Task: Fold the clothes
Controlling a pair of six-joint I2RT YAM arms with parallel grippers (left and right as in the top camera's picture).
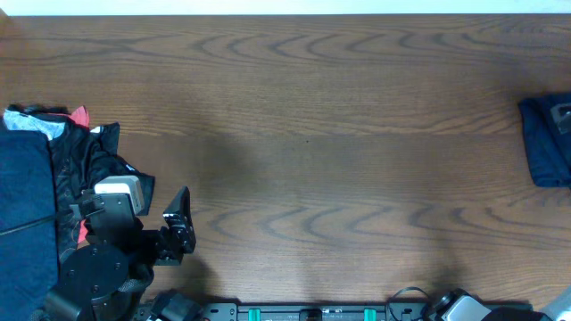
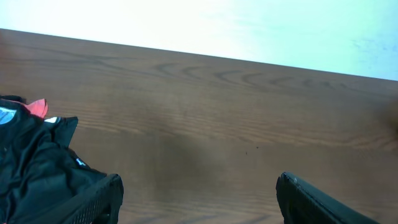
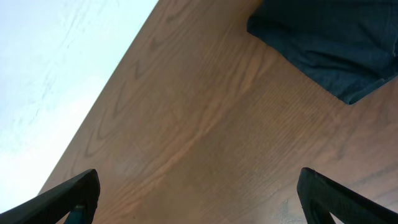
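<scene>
A heap of clothes lies at the table's left edge: a dark blue garment (image 1: pixel 22 209) and a crumpled black one with red and white bits (image 1: pixel 85 160). The black one also shows in the left wrist view (image 2: pixel 34 162). My left gripper (image 2: pixel 199 202) is open and empty, high over bare wood just right of the heap, with its left finger beside the black cloth. A folded dark blue garment (image 1: pixel 546 141) lies at the right edge and shows in the right wrist view (image 3: pixel 329 43). My right gripper (image 3: pixel 199 196) is open and empty, well short of it.
The wooden table (image 1: pixel 321 134) stretches between the two garments. The left arm's body (image 1: pixel 98 267) sits at the front left next to the heap. The right arm's base (image 1: pixel 464 308) shows at the front edge. A pale wall lies beyond the table's far edge.
</scene>
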